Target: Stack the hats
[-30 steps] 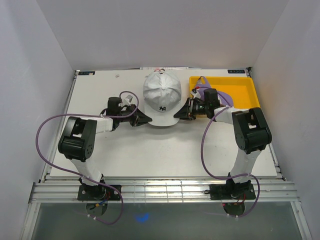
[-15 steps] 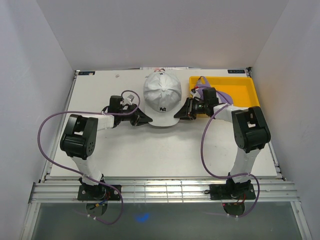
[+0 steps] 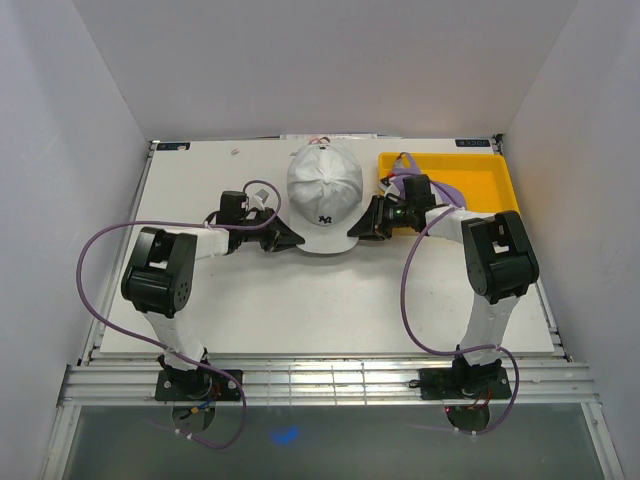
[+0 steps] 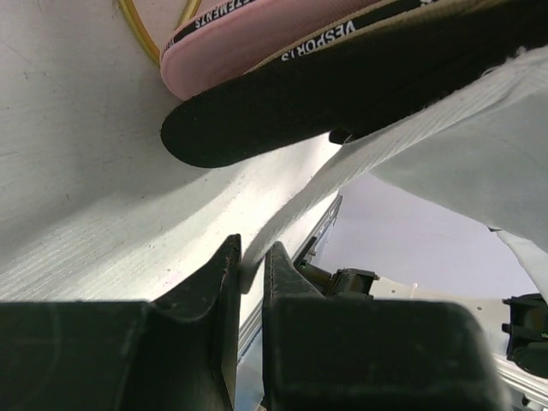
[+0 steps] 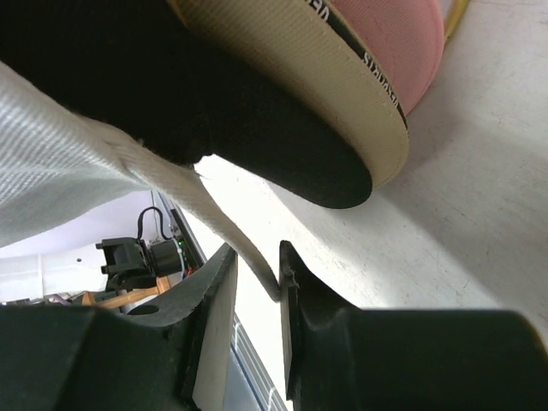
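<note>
The white cap (image 3: 324,190) sits on top of the black and pink caps at the back middle. In the left wrist view the pink brim (image 4: 257,43), the black brim (image 4: 342,94) and the white cap (image 4: 445,163) lie in layers. My left gripper (image 3: 290,238) is shut on the white brim's left edge (image 4: 250,261). My right gripper (image 3: 358,230) stands at the brim's right edge. Its jaws are slightly apart, and the brim (image 5: 261,274) is held between them. The purple cap (image 3: 402,180) lies in the tray, mostly hidden by my right arm.
The yellow tray (image 3: 480,180) lies at the back right, next to the stack. A gold wire (image 4: 137,34) of the stand shows under the pink cap. White walls close in the table on three sides.
My left arm has shifted slightly to the right towards the cap, and my right gripper has edged a little farther back. The white cap has hardly moved.
</note>
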`<action>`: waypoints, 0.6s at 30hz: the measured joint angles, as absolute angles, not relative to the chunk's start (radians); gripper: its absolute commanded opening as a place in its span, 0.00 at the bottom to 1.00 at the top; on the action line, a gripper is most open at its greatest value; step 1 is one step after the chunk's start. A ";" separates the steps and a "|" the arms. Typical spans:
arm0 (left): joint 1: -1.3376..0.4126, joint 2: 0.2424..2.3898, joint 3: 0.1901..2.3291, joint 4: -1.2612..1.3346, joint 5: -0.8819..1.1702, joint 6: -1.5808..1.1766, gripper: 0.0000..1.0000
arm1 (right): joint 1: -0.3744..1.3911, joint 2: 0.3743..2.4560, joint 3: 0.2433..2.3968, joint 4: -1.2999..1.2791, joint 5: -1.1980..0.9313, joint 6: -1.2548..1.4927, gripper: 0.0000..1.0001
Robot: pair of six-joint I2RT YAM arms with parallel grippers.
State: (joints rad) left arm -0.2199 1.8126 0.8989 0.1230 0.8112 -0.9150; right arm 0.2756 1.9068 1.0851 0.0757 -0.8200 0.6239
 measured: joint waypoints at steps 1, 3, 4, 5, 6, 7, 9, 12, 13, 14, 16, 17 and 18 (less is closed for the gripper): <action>-0.220 1.813 0.899 0.122 0.811 -0.913 0.18 | 0.276 1.907 1.087 0.073 -0.819 0.622 0.18; -0.220 1.812 0.899 0.120 0.810 -0.909 0.32 | 0.277 1.907 1.096 0.054 -0.816 0.620 0.20; -0.220 1.812 0.900 0.116 0.805 -0.905 0.35 | 0.278 1.907 1.102 0.046 -0.814 0.617 0.22; -0.221 1.812 0.901 0.104 0.786 -0.902 0.39 | 0.278 1.907 1.107 0.036 -0.814 0.616 0.23; -0.221 1.812 0.900 0.080 0.756 -0.892 0.50 | 0.278 1.906 1.114 0.023 -0.810 0.610 0.23; -0.214 1.812 0.895 0.050 0.722 -0.885 0.54 | 0.274 1.906 1.119 0.014 -0.801 0.601 0.25; -0.196 1.814 0.882 -0.010 0.674 -0.878 0.66 | 0.262 1.906 1.132 -0.009 -0.790 0.589 0.27; -0.176 1.810 0.876 -0.045 0.664 -0.881 0.71 | 0.250 1.906 1.145 -0.028 -0.771 0.580 0.34; -0.177 1.806 0.876 -0.046 0.661 -0.879 0.73 | 0.249 1.905 1.146 -0.031 -0.761 0.577 0.39; -0.179 1.804 0.876 -0.047 0.659 -0.877 0.73 | 0.247 1.905 1.147 -0.038 -0.751 0.576 0.41; -0.179 1.799 0.876 -0.051 0.656 -0.875 0.73 | 0.246 1.905 1.147 -0.055 -0.723 0.573 0.46; -0.179 1.797 0.876 -0.053 0.654 -0.874 0.73 | 0.246 1.905 1.147 -0.062 -0.708 0.573 0.47; -0.179 1.795 0.876 -0.055 0.652 -0.872 0.73 | 0.245 1.905 1.147 -0.072 -0.688 0.572 0.49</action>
